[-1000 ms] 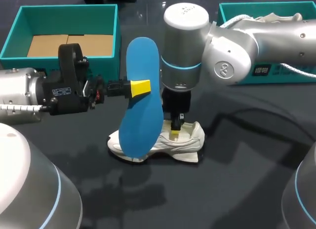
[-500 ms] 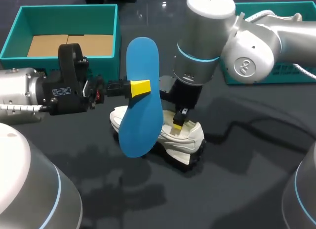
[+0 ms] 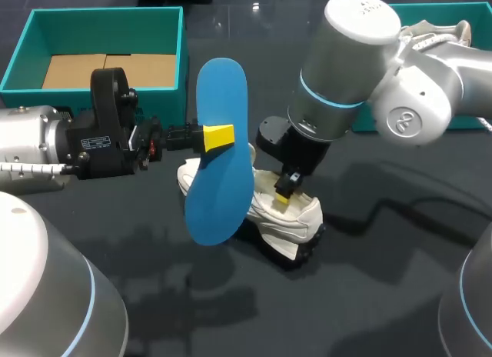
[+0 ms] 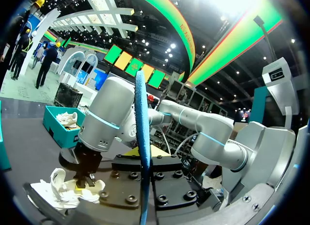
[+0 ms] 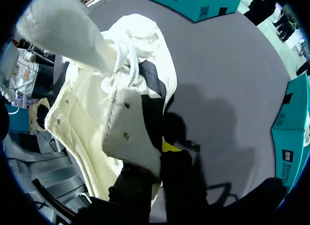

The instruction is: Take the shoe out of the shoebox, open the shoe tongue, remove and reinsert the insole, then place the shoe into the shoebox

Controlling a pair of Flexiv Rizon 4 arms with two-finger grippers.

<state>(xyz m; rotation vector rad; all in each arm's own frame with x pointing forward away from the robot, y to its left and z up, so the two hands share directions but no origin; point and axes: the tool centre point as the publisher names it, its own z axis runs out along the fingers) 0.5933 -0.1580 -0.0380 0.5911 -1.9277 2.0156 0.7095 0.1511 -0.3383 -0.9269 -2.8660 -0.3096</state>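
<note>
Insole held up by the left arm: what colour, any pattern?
The insole is plain blue, no pattern visible. The head view shows it best.

A dark, smooth table is seen throughout — its surface is faintly glossy, and soft shadows are cast across its middle and near side. Pale glints of overhead light are reflected toward its far edge.

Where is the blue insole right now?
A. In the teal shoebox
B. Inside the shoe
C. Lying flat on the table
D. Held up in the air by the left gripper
D: the left gripper is shut on the blue insole, holding it on end above the table, in front of the white shoe.
</note>
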